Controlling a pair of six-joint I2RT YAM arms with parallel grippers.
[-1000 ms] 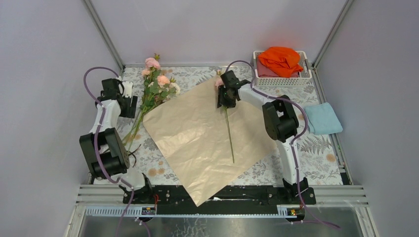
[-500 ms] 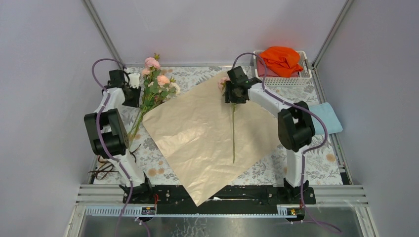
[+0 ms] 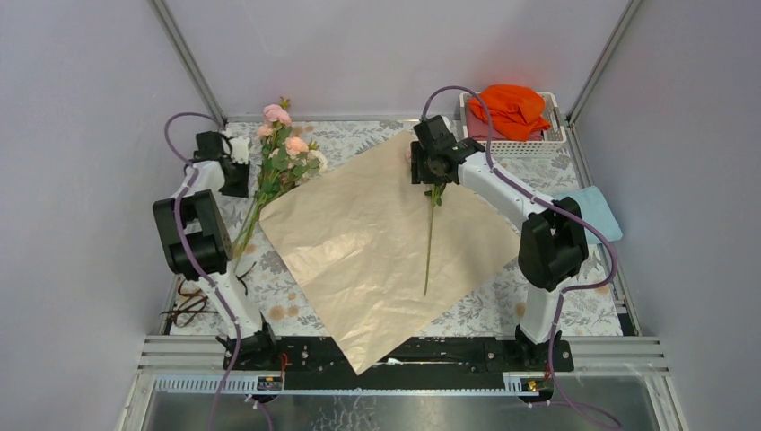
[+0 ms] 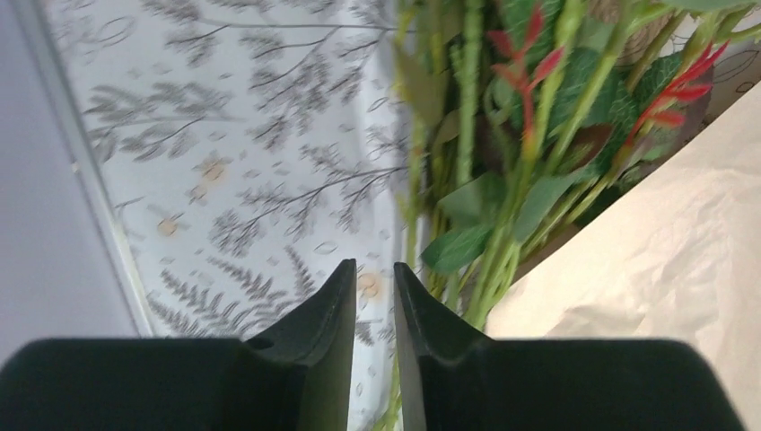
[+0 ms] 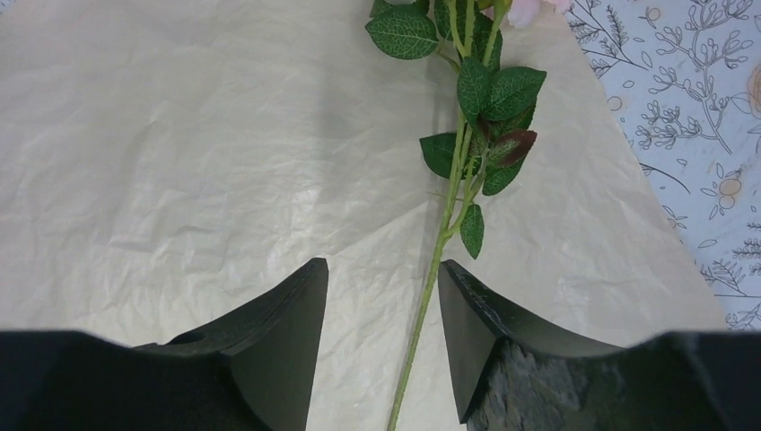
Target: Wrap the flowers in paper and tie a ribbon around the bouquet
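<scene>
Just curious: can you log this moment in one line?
paper: flat | single stem: on paper | right gripper: open above stem | left gripper: by flower bunch, grip unclear

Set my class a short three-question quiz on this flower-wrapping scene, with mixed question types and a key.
1. True or false: a single stem lies on the paper, beneath the open right claw.
2. The orange cloth sits: A in the white basket; B on the paper; C under the right claw.
3. Fill in: the bunch of flowers lies on the robot's ___ side.
Key: 1 true; 2 A; 3 left.
</scene>
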